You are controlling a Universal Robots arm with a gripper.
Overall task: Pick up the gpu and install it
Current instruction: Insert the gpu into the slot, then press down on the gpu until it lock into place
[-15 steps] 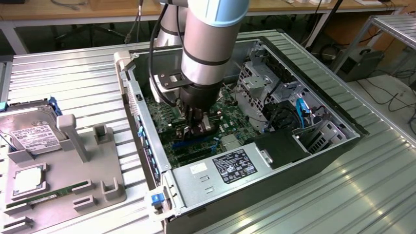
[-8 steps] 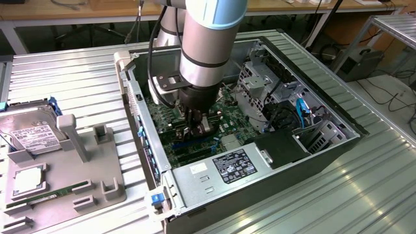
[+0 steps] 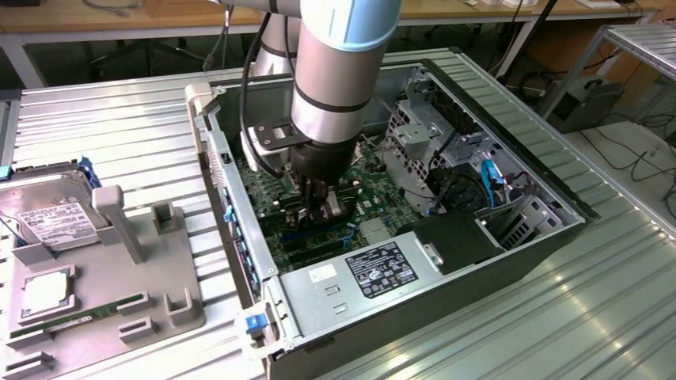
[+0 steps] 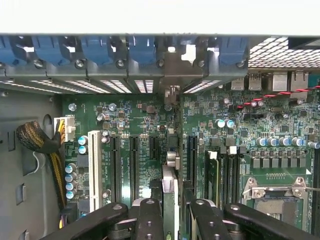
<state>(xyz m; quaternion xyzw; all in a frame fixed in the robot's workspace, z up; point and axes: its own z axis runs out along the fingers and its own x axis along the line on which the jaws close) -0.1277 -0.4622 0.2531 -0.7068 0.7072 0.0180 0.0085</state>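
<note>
End effector (image 4: pixel 170 212) clamped on upright gpu (image 4: pixel 169 172), edge-down over motherboard (image 4: pixel 280 135) slots.

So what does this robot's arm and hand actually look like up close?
The arm is a thick silver-grey tube with a light blue cap near the top and dark bands around its joints. A black cable runs down beside it. Lower down it narrows into a black hand. Seen from the wrist, the fingers are chunky matte-black links with round pivot pins.
</note>
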